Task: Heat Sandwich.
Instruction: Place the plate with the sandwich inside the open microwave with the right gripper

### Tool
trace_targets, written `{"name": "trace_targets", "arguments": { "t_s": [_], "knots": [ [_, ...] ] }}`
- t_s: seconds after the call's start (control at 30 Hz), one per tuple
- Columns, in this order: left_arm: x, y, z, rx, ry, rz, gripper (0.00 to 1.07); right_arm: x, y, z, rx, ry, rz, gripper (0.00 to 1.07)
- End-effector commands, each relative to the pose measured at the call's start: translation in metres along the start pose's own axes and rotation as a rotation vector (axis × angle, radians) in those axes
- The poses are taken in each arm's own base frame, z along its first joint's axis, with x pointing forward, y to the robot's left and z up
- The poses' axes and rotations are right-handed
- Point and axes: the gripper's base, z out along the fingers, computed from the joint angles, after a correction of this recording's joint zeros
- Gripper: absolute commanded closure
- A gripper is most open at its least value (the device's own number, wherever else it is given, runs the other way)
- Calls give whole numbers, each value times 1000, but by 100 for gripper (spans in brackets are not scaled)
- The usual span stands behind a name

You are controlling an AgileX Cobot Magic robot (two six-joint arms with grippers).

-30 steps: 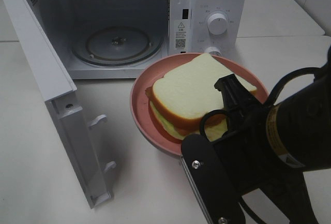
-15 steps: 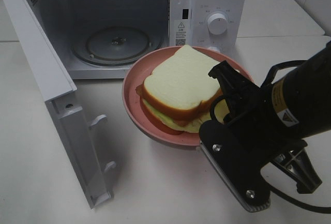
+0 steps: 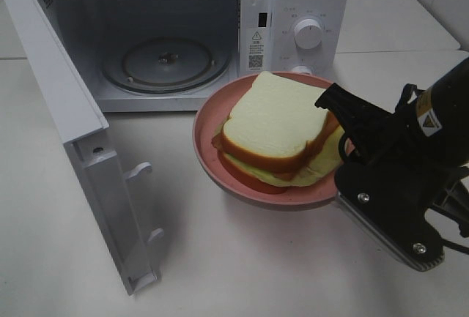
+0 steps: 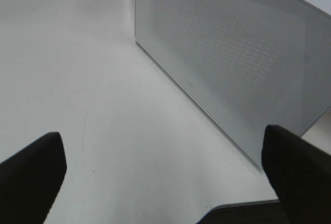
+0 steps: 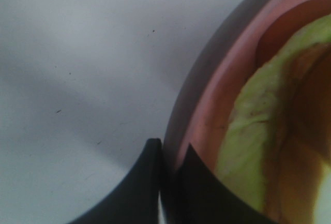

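1. The right gripper (image 3: 333,108) came in from the near right, its jaws pressed together on the right rim of the pink plate (image 3: 201,130). The right wrist view showed one finger under the rim and one above it.
2. Gripping the rim, not the bread, probably served to carry the food without crushing it. It also kept the fingers clear of the filling.
3. The sandwich (image 3: 278,130) lay flat on that plate, just in front of the microwave (image 3: 308,2), below its control knobs and right of the cavity.
4. The shadow under the plate suggested it was held slightly off the table (image 3: 220,258), though I could not be sure.
5. The door (image 3: 73,134) stood swung out to the near left, leaving the glass turntable (image 3: 165,64) exposed for loading.
6. The top slice looked nearly square, so its long axis was hard to tell. One corner pointed far, toward the microwave, and the crust edge faced near.
7. The lower slice and pale filling jutted out to the near right, toward the fingers.
8. The left gripper (image 4: 165,182) hung with its jaws spread wide and empty, beside the microwave's perforated open door.
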Motion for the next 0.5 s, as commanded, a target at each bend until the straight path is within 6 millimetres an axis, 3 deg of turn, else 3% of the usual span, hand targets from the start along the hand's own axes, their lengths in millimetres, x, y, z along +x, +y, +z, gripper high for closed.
{"name": "trace_targets", "arguments": {
  "t_s": [0.03, 0.5],
  "knots": [
    [1, -1, -2, 13, -19, 1, 10, 8, -3, -1, 55, -32, -15, 107],
    [1, -1, -2, 13, -19, 1, 10, 16, -3, 0, 96, -76, 30, 107]
  ]
}}
